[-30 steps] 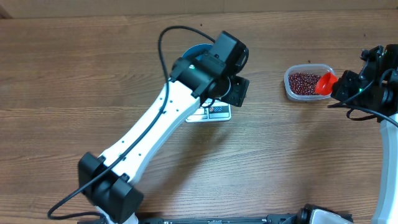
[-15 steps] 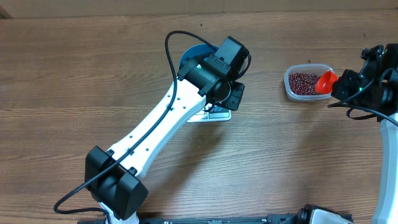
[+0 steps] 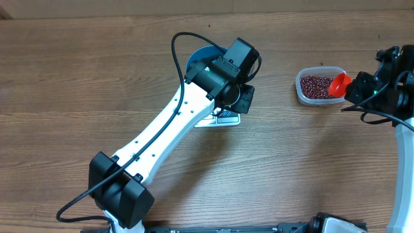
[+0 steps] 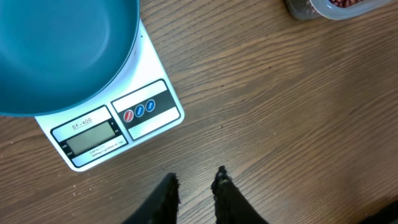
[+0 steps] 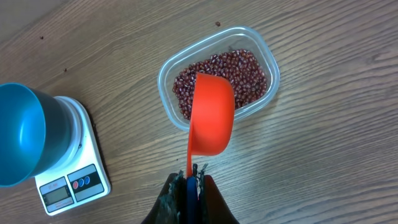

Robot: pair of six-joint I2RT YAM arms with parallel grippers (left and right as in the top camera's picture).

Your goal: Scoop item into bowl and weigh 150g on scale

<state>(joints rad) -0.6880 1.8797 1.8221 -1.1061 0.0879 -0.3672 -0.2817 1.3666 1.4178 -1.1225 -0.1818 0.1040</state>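
The blue bowl (image 4: pixel 56 50) stands on the white scale (image 4: pixel 112 130), whose display faces my left wrist camera. Overhead, my left arm hides most of the bowl (image 3: pixel 196 57) and the scale (image 3: pixel 223 118). My left gripper (image 4: pixel 196 180) hovers over bare wood in front of the scale, its fingers a narrow gap apart with nothing between them. To the right, the dark red beans (image 5: pixel 221 78) lie in a clear tub (image 5: pixel 270 68). My right gripper (image 5: pixel 194 169) is shut on the handle of an orange scoop (image 5: pixel 211 115), held above the tub's near side.
The tub (image 3: pixel 319 86) sits on the wooden table right of the scale, with the scoop (image 3: pixel 337 85) over its right edge. A corner of the tub (image 4: pixel 323 9) shows at the top of the left wrist view. A black cable loops over the left arm.
The left arm has shifted a little and its fingers are still drawing closer together. The right arm and scoop have not moved.
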